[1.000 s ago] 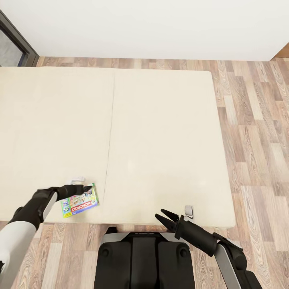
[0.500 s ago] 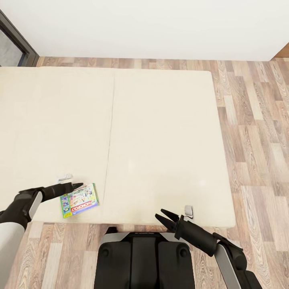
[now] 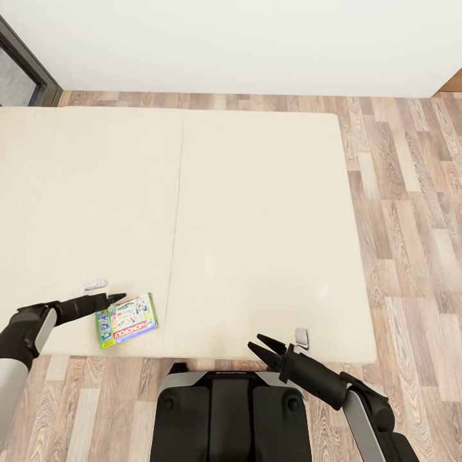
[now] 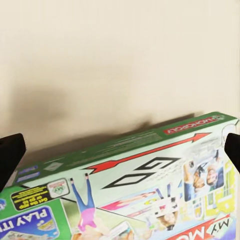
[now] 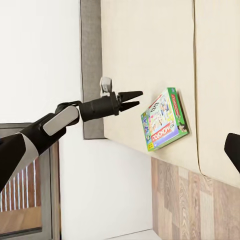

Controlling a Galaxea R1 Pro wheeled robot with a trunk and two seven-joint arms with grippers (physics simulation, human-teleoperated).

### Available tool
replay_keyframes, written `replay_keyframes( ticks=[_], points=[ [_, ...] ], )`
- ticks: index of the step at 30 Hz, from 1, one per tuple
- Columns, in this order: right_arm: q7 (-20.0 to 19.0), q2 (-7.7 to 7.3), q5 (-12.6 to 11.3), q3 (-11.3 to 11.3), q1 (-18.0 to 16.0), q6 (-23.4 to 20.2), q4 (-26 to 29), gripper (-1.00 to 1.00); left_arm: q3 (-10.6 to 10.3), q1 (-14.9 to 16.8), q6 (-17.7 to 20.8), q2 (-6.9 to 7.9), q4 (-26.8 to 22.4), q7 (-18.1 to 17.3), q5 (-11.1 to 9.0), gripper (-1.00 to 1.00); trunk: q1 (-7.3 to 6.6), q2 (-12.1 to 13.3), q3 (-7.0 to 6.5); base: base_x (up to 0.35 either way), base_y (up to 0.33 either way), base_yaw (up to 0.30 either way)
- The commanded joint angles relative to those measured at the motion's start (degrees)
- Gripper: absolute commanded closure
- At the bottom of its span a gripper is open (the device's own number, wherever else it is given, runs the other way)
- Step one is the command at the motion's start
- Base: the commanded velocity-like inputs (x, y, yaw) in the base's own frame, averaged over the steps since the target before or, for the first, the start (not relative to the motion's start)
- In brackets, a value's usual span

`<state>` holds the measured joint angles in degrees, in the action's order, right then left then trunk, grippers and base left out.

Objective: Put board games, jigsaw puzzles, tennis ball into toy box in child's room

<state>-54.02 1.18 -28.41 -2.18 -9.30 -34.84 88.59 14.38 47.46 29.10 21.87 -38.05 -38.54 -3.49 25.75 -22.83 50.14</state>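
A purple-green Monopoly board game lies flat on the cream bed, close to the bed's front edge. My left gripper is open and hovers just left of the box's far corner, not touching it. The left wrist view looks down on the printed lid of the board game, with the dark fingertips far apart at the frame's sides. In the right wrist view the left gripper points toward the board game. My right gripper is open and empty over the bed's front edge.
Wood-plank floor runs right of the bed and in front of it. A white wall stands behind, with a dark door frame at the far left. My dark base sits against the bed's front.
My left arm has drawn back to the left, taking its gripper off the Monopoly box's far corner. The box and the right arm have stayed put.
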Motion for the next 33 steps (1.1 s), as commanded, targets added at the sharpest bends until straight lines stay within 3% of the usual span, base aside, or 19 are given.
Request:
replay_keyframes(
  ticks=[1, 23, 33],
  points=[
    [-0.1, 0.05, -0.24, -0.08, -0.01, -0.41, 0.01, -1.0, 0.11, 0.0, 0.52, 0.05, -0.01, -0.1, -0.36, -1.0, 0.03, -0.08, 0.06, 0.0, 0.0, 0.0],
    [-0.06, 0.05, -0.24, -0.1, -0.01, -0.41, 0.01, -1.0, 0.21, -2.21, 0.72, 2.87, 0.08, -0.14, -0.47, -1.0, 0.03, -0.08, 0.06, 0.0, 0.0, 0.0],
    [-0.04, 0.05, -0.24, -0.1, -0.01, -0.41, 0.0, -1.0, 0.21, -3.45, 0.51, 3.06, 0.1, -0.05, -0.46, -1.0, 0.03, -0.08, 0.06, 0.0, 0.0, 0.0]
  ],
)
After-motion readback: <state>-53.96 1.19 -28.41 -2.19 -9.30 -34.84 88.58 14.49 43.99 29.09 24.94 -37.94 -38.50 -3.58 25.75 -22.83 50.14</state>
